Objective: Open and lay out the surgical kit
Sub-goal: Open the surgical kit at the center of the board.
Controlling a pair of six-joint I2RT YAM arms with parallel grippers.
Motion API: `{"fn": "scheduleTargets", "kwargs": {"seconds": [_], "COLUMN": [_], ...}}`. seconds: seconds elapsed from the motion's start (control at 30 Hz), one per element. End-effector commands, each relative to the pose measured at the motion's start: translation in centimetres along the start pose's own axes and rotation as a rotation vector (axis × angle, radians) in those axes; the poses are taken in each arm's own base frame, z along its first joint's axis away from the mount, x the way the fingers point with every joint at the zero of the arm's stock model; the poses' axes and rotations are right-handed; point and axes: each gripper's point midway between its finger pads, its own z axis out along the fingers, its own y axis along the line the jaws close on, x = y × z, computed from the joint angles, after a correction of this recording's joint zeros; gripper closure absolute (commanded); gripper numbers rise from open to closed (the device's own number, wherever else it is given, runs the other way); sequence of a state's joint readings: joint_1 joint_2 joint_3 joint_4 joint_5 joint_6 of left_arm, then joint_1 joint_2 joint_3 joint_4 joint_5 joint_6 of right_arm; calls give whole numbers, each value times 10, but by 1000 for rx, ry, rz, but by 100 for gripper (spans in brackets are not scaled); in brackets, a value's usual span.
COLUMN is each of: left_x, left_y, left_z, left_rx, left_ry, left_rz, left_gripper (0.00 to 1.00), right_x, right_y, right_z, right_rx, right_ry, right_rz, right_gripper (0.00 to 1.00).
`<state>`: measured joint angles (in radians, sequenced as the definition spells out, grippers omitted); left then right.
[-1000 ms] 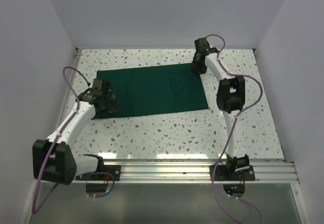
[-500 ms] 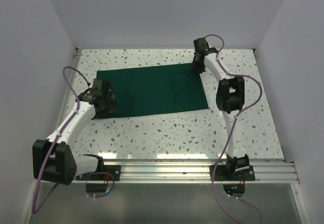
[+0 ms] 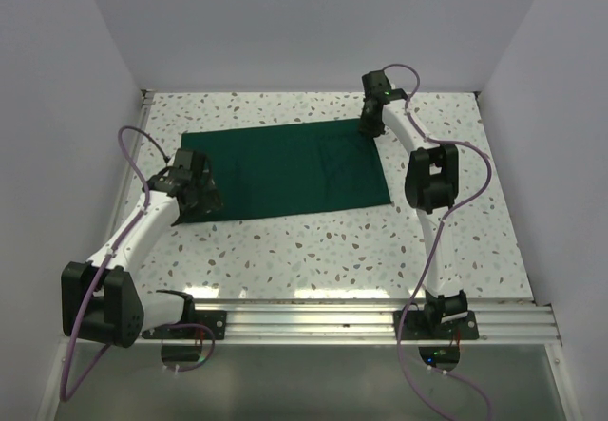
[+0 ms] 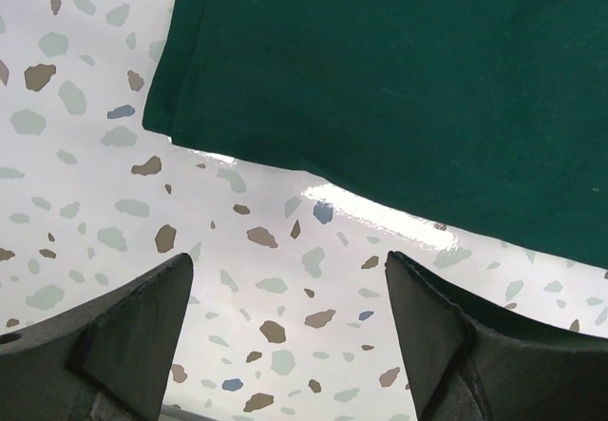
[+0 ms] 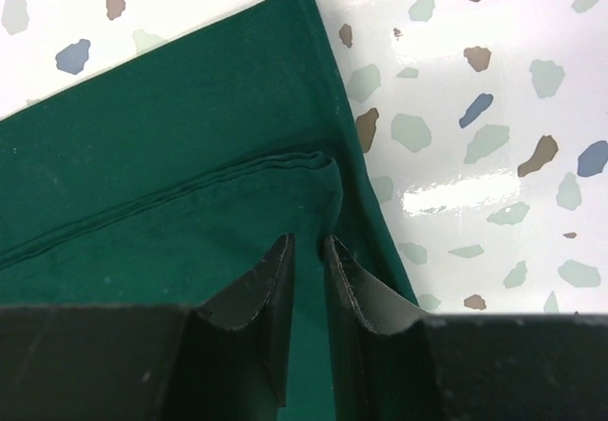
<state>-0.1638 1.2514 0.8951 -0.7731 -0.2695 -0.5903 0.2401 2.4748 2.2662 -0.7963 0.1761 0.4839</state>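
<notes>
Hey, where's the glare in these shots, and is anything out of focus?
Left wrist view: a bright glare streak on the tabletop along the green cloth edge, and the close-up left gripper looks slightly soft. Right wrist view: a glare patch on the tabletop right of the cloth, whose folds are sharp. Top external view: faint reflections near the table's front edge.

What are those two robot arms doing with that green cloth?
They are working on a folded green cloth lying on the speckled table. The right tool is pinching a fold near the cloth's far right corner. The left tool is open above the table by the near left corner, holding nothing. No instruments can be seen yet.
</notes>
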Motion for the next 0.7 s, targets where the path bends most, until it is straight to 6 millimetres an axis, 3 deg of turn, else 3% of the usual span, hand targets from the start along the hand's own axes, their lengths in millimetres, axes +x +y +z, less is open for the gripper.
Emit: {"fn": "scheduleTargets", "kwargs": {"seconds": [0.0, 0.43, 0.67], "left_x": [0, 2, 1], "left_y": [6, 6, 7], "left_z": [-2, 1, 1], "left_rx": [-17, -25, -29], "left_ry": [-13, -2, -5], "left_rz": [-5, -4, -9], "left_gripper": [14, 14, 14], "right_x": [-10, -3, 3], "right_y": [-5, -26, -26], "right_z": [-6, 7, 15], "right_rx": [27, 68, 70], "right_ry": [-35, -10, 6], "right_rz": [-19, -5, -9], "right_gripper": [77, 77, 77]}}
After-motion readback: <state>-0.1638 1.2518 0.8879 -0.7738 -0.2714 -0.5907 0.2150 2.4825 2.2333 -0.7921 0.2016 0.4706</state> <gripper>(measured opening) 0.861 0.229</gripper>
